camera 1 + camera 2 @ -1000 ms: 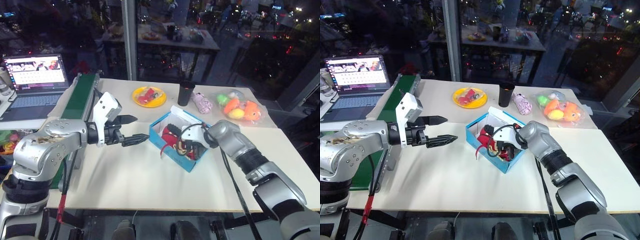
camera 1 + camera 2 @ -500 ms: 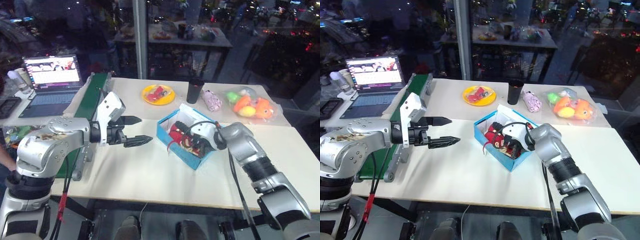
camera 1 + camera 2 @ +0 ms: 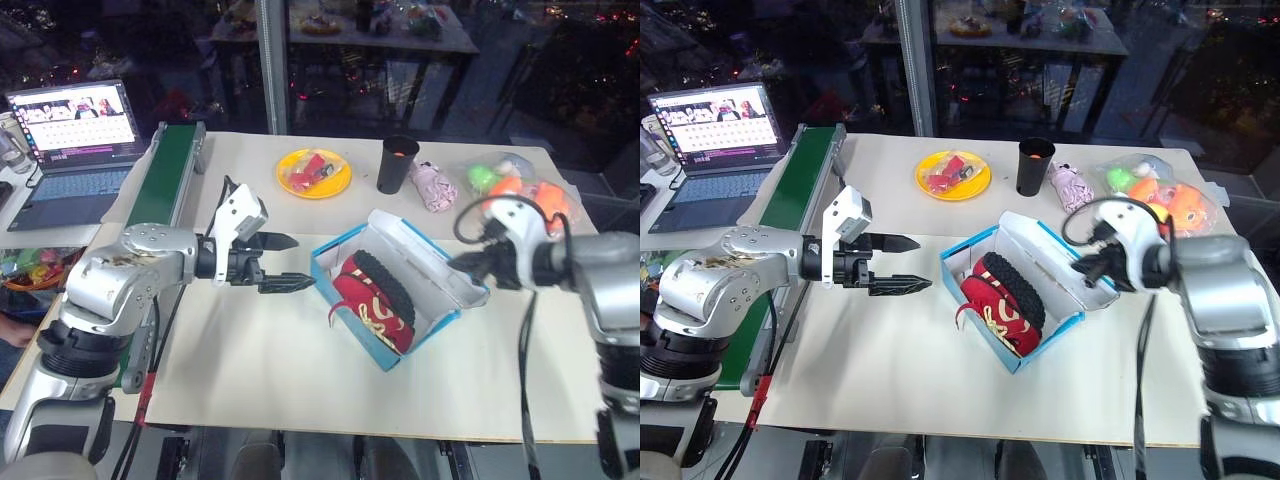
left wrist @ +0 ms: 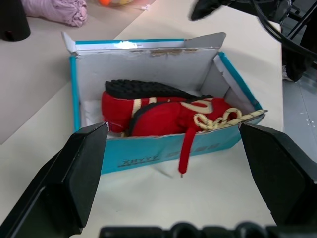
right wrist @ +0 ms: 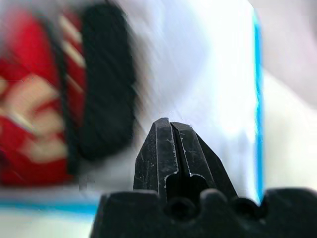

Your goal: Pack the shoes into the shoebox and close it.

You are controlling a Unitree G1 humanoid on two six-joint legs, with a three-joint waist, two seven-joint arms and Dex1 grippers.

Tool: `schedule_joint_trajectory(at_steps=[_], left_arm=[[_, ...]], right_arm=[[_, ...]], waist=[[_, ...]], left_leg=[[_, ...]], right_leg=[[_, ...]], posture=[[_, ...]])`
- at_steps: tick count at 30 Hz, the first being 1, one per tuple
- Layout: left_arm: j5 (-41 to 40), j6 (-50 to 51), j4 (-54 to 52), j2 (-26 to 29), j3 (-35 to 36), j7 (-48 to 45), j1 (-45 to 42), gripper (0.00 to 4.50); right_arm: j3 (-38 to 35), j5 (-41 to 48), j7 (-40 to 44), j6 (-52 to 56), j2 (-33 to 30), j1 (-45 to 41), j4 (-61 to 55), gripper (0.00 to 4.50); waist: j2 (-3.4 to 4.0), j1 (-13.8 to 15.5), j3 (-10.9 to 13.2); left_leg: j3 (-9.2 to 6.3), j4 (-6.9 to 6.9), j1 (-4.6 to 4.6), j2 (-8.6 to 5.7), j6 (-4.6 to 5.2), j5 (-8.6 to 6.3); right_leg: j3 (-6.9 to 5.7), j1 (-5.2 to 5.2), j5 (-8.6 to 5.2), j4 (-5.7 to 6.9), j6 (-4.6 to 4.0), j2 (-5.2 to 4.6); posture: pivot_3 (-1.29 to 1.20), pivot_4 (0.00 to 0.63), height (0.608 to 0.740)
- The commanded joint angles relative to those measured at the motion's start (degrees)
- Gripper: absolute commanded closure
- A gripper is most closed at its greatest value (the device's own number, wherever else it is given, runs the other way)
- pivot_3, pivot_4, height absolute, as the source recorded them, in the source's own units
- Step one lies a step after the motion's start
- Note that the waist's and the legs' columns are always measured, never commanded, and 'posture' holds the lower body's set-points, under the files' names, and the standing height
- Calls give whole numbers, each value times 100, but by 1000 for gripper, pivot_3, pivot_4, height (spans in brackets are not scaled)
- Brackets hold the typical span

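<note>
The blue shoebox (image 3: 352,322) stands open mid-table, its white-lined lid (image 3: 428,258) tipped back toward the right. The red shoes (image 3: 372,302) with cream embroidery lie inside, one dark sole turned up, and a lace hangs over the front wall (image 4: 163,151). My left gripper (image 3: 305,262) hovers open just left of the box, pointing at it, with nothing between its fingers (image 4: 69,178). My right gripper (image 3: 462,263) is shut and empty, raised by the lid's right edge and clear of the box. Its closed fingertips (image 5: 171,148) point at the white lining.
Behind the box are a yellow plate (image 3: 336,184) with small red pieces, a black cup (image 3: 398,164), a pink cloth bundle (image 3: 434,186) and a bag of colourful toys (image 3: 520,190). A green conveyor (image 3: 170,175) and a laptop (image 3: 75,125) sit at the left.
My right gripper has come out of the box, rising and swinging right to the lid's edge. The shoes stay in the box. The left gripper has held its place, and the camera view has shifted.
</note>
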Motion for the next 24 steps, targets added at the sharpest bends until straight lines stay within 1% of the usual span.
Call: schedule_joint_trajectory(at_steps=[1, 2, 4, 5, 7, 8, 9, 10, 12, 14, 16, 20, 21, 24], left_arm=[[76, -164, -29, -38, -2, -131, -191, 0], [92, -176, 5, -57, -34, -165, -214, 0], [134, -201, 64, -77, -92, -245, -253, 0], [151, -204, 93, -90, -106, -275, -272, 0], [195, -220, 144, -126, -127, -307, -307, 0], [220, -231, 170, -143, -137, -329, -324, 0], [248, -249, 198, -163, -158, -351, -345, 0], [272, -263, 221, -183, -176, -367, -367, 0], [312, -288, 266, -214, -202, -387, -414, 0], [339, -281, 277, -232, -200, -403, -441, 0], [354, -254, 248, -222, -185, -423, -437, 0], [363, -169, 167, -137, -104, -434, -410, 0], [360, -141, 153, -115, -81, -428, -405, 0], [341, -90, 107, -59, -42, -434, -393, 0]], right_arm=[[-734, 143, -299, 66, -111, 652, -404, 4458], [-1103, 257, -317, 169, -9, 899, -461, 4458], [-1920, 533, -365, 489, 249, 1115, -522, 4458], [-2192, 629, -377, 583, 294, 1211, -533, 4458], [-2526, 829, -371, 635, 350, 1430, -537, 4458], [-2601, 884, -418, 605, 371, 1555, -507, 4458], [-2620, 905, -462, 511, 406, 1742, -447, 4458], [-2592, 963, -509, 410, 517, 1879, -390, 4458], [-2224, 950, -791, 24, 918, 2050, -154, 4458], [-1954, 915, -1138, -494, 1436, 1950, 245, 4458], [-1729, 887, -1324, -1091, 1788, 1859, 690, 4458], [-1458, 812, -1690, -2373, 2263, 1621, 1665, 4458], [-1436, 837, -1759, -2703, 2374, 1525, 1917, 4458], [-1364, 834, -1929, -3450, 2522, 1304, 2484, 4458]], waist=[[-1, -6, 2], [0, -30, 9], [-2, -37, 20], [1, -43, 24], [20, -49, 35], [19, -48, 36], [18, -54, 36], [17, -53, 37], [8, -57, 38], [14, -100, 43], [13, -137, 43], [24, -183, 45], [26, -185, 47], [27, -195, 47]], left_leg=[[3, 9, 0, -5, 0, 0], [3, 27, 1, -5, 0, -1], [5, 34, 8, -4, -7, -7], [4, 43, 14, -2, -9, -4], [2, 84, 16, 6, -11, -3], [3, 97, 19, 5, -11, -2], [3, 101, 20, 4, -9, -1], [3, 105, 20, 4, -9, 3], [3, 116, 23, 5, -11, 5], [3, 126, 24, 3, -14, 4], [7, 127, 25, 0, -16, 6], [9, 129, 24, -3, -11, 13], [8, 129, 21, -3, 7, 26], [7, 127, 20, 2, 8, 34]], right_leg=[[2, 3, -2, 2, 4, -5], [4, 8, -2, 10, 5, -6], [7, 14, 0, 14, 6, -5], [9, 20, 0, 15, 10, -2], [12, 30, -2, 28, 37, 3], [16, 34, 1, 32, 32, 3], [18, 34, 5, 25, 9, 3], [18, 38, 15, 22, 3, 3], [20, 44, 34, 19, -4, 2], [24, 41, 53, 19, -12, 2], [34, 40, 64, 21, -11, 2], [42, 37, 75, 21, -2, 2], [43, 36, 76, 21, 2, 3], [54, 32, 82, 21, 23, 16]], posture=[[0, 150, 736], [0, 150, 736], [0, 150, 736], [0, 150, 736], [0, 150, 736], [0, 150, 736], [0, 150, 736], [0, 150, 736], [0, 150, 736], [0, 150, 736], [0, 150, 736], [0, 150, 736], [0, 150, 736], [0, 150, 736]])
